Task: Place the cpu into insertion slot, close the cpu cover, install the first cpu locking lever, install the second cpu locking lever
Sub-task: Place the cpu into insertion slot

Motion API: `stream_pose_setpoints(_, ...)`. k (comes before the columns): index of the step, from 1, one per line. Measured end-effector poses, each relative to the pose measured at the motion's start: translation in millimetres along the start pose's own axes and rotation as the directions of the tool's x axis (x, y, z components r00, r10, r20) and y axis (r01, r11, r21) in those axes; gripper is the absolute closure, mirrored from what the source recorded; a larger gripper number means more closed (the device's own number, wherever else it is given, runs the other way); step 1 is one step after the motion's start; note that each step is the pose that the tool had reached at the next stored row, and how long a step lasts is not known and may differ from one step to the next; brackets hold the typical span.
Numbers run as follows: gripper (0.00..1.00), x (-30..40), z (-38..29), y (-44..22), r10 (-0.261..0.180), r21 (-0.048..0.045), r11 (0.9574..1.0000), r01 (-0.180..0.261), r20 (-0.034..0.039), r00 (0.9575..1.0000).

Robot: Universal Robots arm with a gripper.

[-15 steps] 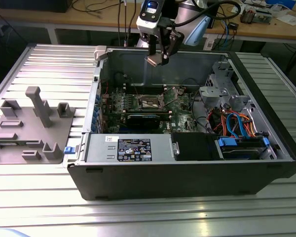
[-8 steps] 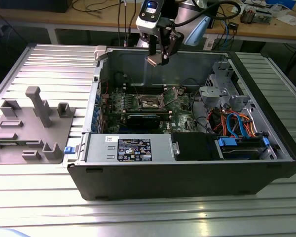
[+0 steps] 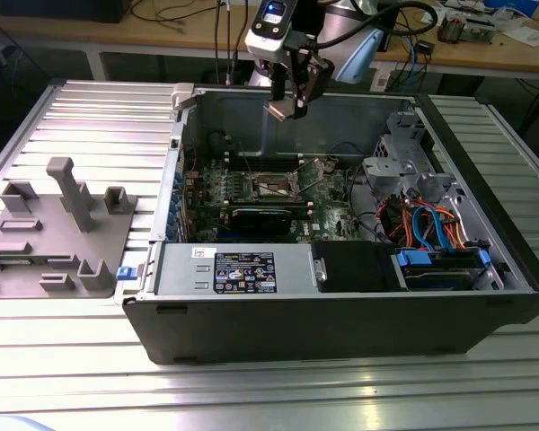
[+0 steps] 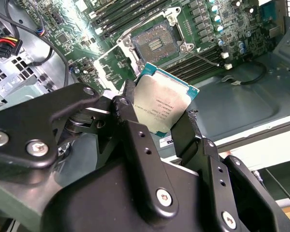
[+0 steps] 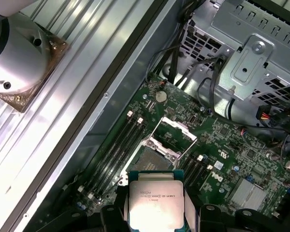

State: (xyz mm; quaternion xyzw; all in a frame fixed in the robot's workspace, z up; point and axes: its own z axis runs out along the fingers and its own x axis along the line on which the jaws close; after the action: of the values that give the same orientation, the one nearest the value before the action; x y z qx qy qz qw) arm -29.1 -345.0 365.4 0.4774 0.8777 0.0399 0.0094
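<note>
Black fingers (image 4: 135,130) of the gripper (image 4: 162,108) fill the front of the second wrist view, clamped on two opposite edges of the cpu (image 4: 164,104), which sits tilted with its silver top facing the camera. In the exterior view the gripper (image 3: 292,99) hangs above the open computer case (image 3: 341,323), well clear of the green board (image 5: 222,140).

The insertion slot (image 5: 152,162) lies bare below the chip, its dark bed uncovered. The cpu cover (image 5: 179,126) stands swung up off the slot on its right side in the exterior view, so nothing blocks the way down.

I judge the first step to be in hand: the chip is carried but not yet seated. Seating it calls for the chip to be level, squared to the slot's rim and centred over it, with a gentle descent, since a skewed landing could harm the contacts.
</note>
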Motion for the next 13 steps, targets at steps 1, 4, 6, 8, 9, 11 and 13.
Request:
stream_pose_setpoints(1, 0.46, 0.0, 0.0, 0.0, 0.003, -0.0001, 1.0000, -0.003, 0.0003, 1.0000)
stream_pose_setpoints(4, 0.46, 0.0, 0.2, 0.0, 0.018, -0.0004, 0.9998, -0.018, 0.0014, 0.9998)
stream_pose_setpoints(6, 0.46, 0.0, 0.3, 0.0, 0.025, -0.0005, 0.9997, -0.025, 0.0020, 0.9997)
stream_pose_setpoints(8, 0.46, 0.0, 0.7, 0.0, 0.034, -0.0008, 0.9994, -0.034, 0.0027, 0.9994)
stream_pose_setpoints(9, 0.46, 0.0, 0.8, 0.0, 0.042, -0.0010, 0.9991, -0.042, 0.0033, 0.9991)
stream_pose_setpoints(11, 0.46, 0.0, 1.2, -0.1, 0.057, -0.0013, 0.9984, -0.057, 0.0045, 0.9984)
stream_pose_setpoints(13, 0.46, 0.0, 1.8, -0.1, 0.074, -0.0017, 0.9973, -0.074, 0.0059, 0.9973)
